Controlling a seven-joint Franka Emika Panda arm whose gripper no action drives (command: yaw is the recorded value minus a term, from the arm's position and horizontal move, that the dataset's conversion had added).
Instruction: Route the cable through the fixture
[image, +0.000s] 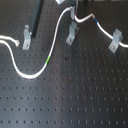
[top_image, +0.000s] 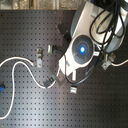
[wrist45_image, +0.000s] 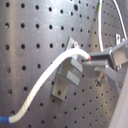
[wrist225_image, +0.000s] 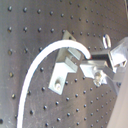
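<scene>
Gripping the white cable (wrist45_image: 52, 75) between its fingertips, the gripper (wrist45_image: 91, 59) sits right beside the middle fixture (wrist45_image: 67, 75), a small grey metal clip standing on the black perforated board (wrist45_image: 30, 35). In both wrist views the jaws are pinched together on the cord at a spot just past the fixture's slotted top, and the cord arcs over that top edge, touching or nearly touching it; whether it is seated in the slot I cannot tell. From the fixture it curves away across the board, and its blue band (wrist45_image: 4, 120) shows at the edge of the first wrist view. In the first exterior view the middle fixture (image: 72, 35) stands between two look-alike clips, one (image: 25, 38) toward the first exterior view's left and one (image: 116, 40) toward the first exterior view's right. The cable (image: 30, 74) loops low on the board to the left of the middle fixture, carrying a green band (image: 46, 61), then rises to the gripper (image: 72, 17) just above the fixture and runs on toward the right-hand clip. In the second exterior view the arm's white body (top_image: 82, 47) hides the fixture, while the cable (top_image: 22, 67) loops toward the second exterior view's left.
</scene>
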